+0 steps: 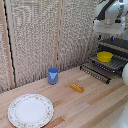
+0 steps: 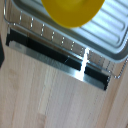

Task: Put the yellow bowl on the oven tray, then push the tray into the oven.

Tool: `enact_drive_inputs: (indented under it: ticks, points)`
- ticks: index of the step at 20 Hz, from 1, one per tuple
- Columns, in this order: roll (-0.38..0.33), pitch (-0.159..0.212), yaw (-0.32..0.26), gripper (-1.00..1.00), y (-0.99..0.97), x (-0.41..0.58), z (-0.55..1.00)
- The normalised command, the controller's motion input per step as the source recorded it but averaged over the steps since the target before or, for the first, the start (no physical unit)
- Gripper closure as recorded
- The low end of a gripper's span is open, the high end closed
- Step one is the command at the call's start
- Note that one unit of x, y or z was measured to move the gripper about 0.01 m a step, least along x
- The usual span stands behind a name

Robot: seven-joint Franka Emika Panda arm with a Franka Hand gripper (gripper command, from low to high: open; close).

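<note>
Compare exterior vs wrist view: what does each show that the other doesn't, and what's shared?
Exterior only: the gripper hanging above the oven, jaw state unclear; a blue cup; a white patterned plate; a flat orange-yellow piece; the woven screen backdrop.

Wrist only: close detail of the baking sheet's ribbed surface and the perforated rail at its front edge.

Both: the yellow dish sitting on the baking sheet, and the wooden table.

We see the wooden table [image 1: 95,107] from a raised, distant exterior camera; our wrist camera looks straight down, close, sharing the round yellow dish [image 1: 104,56] [image 2: 73,11] on the grey ribbed baking sheet [image 1: 116,64] [image 2: 107,30].
</note>
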Motion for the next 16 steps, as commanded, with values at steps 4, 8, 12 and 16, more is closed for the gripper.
enact_drive_inputs:
  ticks: [4, 8, 12, 16]
  points:
    - [-0.374, 0.14, 0.006, -1.0, 0.43, -0.291, 0.0]
    - [-0.375, 0.118, 0.0, -1.0, 0.45, -0.351, 0.0]
    - [-0.354, 0.079, 0.0, -1.0, 0.48, -0.363, 0.0]
    - [-0.118, -0.047, 0.029, -1.0, 0.64, -0.092, 0.01]
